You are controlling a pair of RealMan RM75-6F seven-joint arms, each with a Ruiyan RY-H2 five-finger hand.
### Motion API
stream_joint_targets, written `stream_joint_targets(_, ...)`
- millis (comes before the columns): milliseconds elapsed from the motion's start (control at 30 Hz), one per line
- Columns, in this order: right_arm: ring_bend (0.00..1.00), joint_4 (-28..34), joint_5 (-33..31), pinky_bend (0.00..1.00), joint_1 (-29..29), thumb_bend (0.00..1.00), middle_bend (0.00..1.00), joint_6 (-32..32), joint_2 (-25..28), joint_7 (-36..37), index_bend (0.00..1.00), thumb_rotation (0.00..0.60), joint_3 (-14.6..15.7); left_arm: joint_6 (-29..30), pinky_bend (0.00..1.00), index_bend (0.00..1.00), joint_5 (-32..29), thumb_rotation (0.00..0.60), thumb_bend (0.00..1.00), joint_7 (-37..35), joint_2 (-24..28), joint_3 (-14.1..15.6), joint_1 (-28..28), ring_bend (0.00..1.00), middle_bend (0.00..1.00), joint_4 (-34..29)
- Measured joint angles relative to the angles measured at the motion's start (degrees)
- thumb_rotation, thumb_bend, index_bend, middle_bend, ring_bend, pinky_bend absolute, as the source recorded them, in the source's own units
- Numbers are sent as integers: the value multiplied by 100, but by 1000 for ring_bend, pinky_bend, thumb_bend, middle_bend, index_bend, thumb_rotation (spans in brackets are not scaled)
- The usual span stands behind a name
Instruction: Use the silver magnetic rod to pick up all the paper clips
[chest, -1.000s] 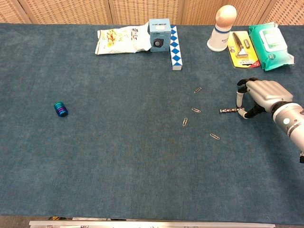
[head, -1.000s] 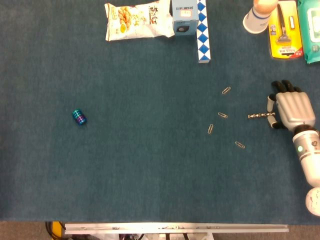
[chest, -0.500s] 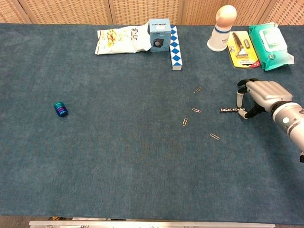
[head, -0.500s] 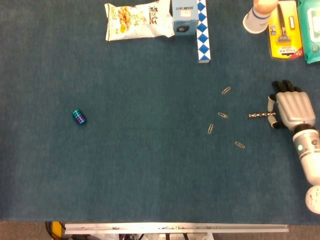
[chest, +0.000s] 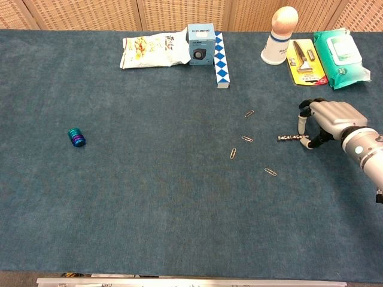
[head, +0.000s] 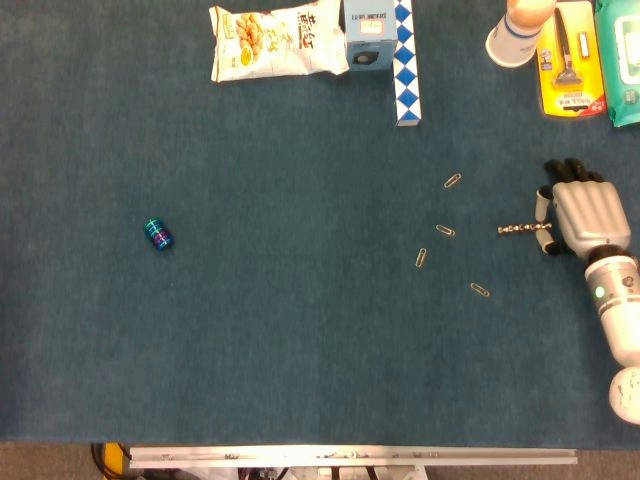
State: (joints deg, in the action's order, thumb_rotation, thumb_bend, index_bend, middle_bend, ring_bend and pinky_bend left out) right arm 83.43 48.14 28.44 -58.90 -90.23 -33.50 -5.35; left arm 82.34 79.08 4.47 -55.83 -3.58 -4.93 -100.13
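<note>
The silver magnetic rod (head: 518, 231) (chest: 290, 139) lies level just over the blue cloth at the right. My right hand (head: 585, 215) (chest: 332, 119) holds its right end between curled fingers, and the rod points left toward the clips. Several paper clips lie flat to its left: one (head: 453, 181) (chest: 249, 113) further back, one (head: 445, 231) (chest: 246, 139) nearest the rod tip, one (head: 421, 258) (chest: 233, 153) further left, one (head: 481, 290) (chest: 270, 172) nearer the front. None touches the rod. My left hand is out of both views.
Along the back edge stand a snack bag (head: 275, 40), a blue box (head: 368, 30), a blue-and-white checkered bar (head: 405, 65), a white bottle (head: 515, 35), a yellow razor pack (head: 570, 60) and a green wipes pack (head: 622, 60). A small blue can (head: 158, 234) lies far left.
My right hand and the rod have hardly moved. The paper clips have not moved.
</note>
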Motion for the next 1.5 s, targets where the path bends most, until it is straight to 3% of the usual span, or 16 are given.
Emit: stream_joint_targets(1500,72,33,-44,200,68,299,137,-36,33,82,525,600,69,-8,414,438,-3,600,89,-5,5,2,-4,339,430,1)
